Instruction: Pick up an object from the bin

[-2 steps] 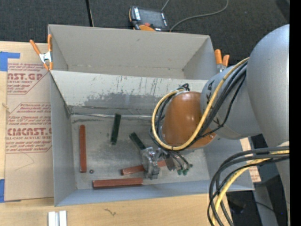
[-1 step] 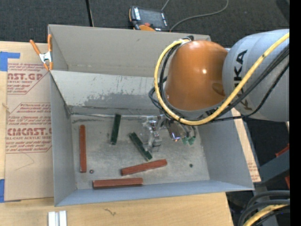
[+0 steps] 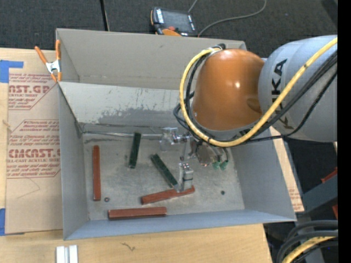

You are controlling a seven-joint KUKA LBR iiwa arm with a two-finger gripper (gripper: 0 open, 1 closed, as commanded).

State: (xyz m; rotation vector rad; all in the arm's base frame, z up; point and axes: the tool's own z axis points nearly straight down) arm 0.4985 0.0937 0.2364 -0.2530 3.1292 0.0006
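Bin (image 3: 120, 97), grey metal, holds five loose bars spread singly on its floor, none heaped. Nearest, along the front wall, a front red bar (image 3: 137, 213) lies flat, running left to right. Just behind it a slanted red bar (image 3: 164, 195) lies flat, its right end raised toward the back; the two are close but apart. At the left side a left red bar (image 3: 96, 172) lies front to back, well apart from the others. At mid-floor a slanted green bar (image 3: 164, 170), dark, runs from upper left down to lower right, its lower end just beside the right end of the slanted red bar. The gripper (image 3: 187, 184) stands down in the bin at that spot, right of centre, its tip at the floor where the two bar ends come near each other. Which of the two it touches cannot be told, and nothing can be seen held. Whether the claw is spread or pressed together cannot be told. Farther back, a far green bar (image 3: 134, 149) lies nearly front to back, near the foot of the back wall and apart from the rest. Above the gripper, an orange cover (image 3: 227, 89) ringed by a yellow cable (image 3: 185, 92) caps the wrist, and the arm (image 3: 307, 92) reaches in from the right over the bin's right rim.
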